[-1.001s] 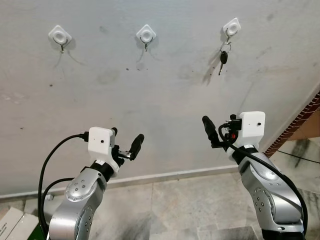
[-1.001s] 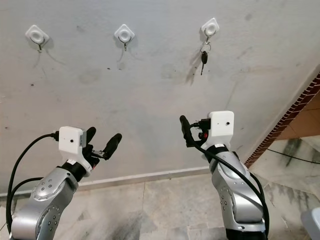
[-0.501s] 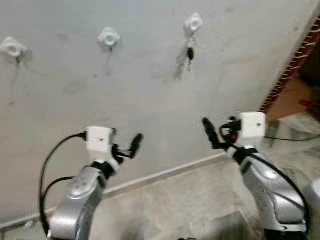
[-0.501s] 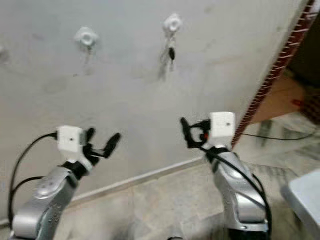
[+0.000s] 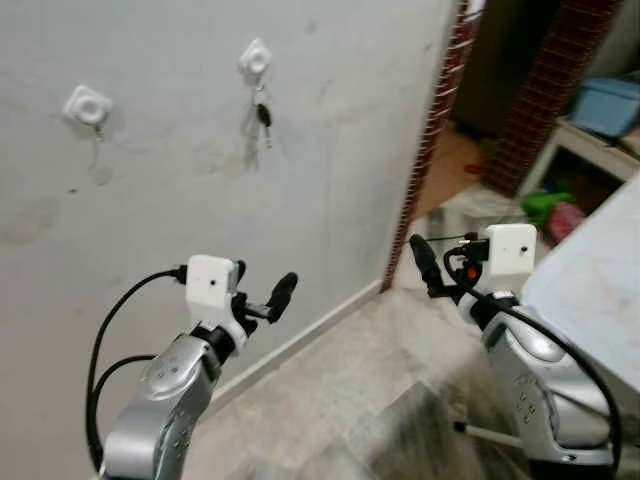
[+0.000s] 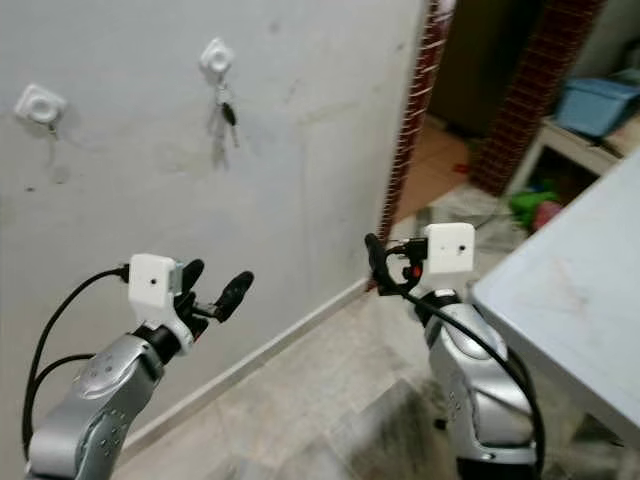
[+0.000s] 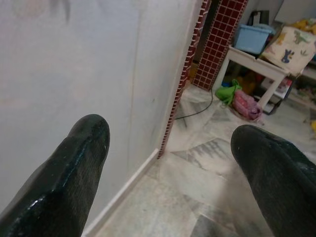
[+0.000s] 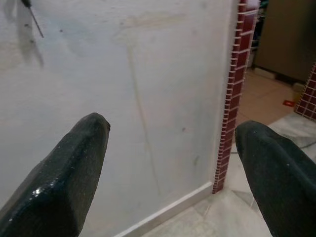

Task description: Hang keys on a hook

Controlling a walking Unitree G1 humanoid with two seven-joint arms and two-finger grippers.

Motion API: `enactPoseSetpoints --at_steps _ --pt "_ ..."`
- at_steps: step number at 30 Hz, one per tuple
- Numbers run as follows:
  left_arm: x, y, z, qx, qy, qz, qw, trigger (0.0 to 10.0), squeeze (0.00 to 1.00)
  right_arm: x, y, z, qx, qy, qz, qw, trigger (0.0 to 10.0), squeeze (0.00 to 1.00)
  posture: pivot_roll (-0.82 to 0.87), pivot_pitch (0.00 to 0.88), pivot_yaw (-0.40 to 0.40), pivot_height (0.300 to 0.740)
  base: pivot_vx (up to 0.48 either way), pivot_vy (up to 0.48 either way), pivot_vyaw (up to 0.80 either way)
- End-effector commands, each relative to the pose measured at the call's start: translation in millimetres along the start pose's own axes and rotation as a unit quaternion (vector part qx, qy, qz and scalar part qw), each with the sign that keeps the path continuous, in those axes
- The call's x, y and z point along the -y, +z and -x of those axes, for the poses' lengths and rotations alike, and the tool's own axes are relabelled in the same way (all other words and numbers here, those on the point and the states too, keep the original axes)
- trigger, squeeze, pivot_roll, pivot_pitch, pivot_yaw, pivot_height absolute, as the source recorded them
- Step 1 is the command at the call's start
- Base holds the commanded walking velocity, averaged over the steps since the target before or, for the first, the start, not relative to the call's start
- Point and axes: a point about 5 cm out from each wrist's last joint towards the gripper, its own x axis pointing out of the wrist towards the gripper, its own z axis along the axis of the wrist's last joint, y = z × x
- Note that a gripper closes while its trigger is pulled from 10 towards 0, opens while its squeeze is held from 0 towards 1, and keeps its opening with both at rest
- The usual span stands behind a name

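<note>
The keys [image 5: 262, 115] are seen hanging from a white hook [image 5: 256, 58] on the far wall, left of centre; a second hook [image 5: 87, 104] further left is bare. The task is judged complete. Both grippers are held wide apart and empty: the left gripper [image 5: 262, 288] near left, the right gripper [image 5: 424, 263] near right, well apart from the keys. A tabletop [image 6: 570, 290] is noted at right; clearance from it should be observed on any withdrawal.

A small bunch of dark keys [image 6: 227, 112] is seen hung on a white wall hook [image 6: 215, 57]; both black-fingered grippers are held apart below.
</note>
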Motion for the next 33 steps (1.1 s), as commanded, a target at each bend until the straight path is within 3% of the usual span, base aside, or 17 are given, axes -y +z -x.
enactPoseSetpoints --at_steps 1,33 --pt "3.1 1 -1.3 -0.001 -0.005 0.002 1.0 10.0 0.0 3.9 4 1.5 0.005 -0.006 0.003 1.0 10.0 0.0 -0.02 0.072 0.031 0.74 0.0 0.0 -0.77" --pt "-8.9 6 -2.2 0.004 0.005 0.025 1.0 10.0 0.0 9.1 3 6.4 0.003 -0.017 0.027 0.999 10.0 0.0 -0.01 0.073 0.031 0.74 0.0 0.0 -0.77"
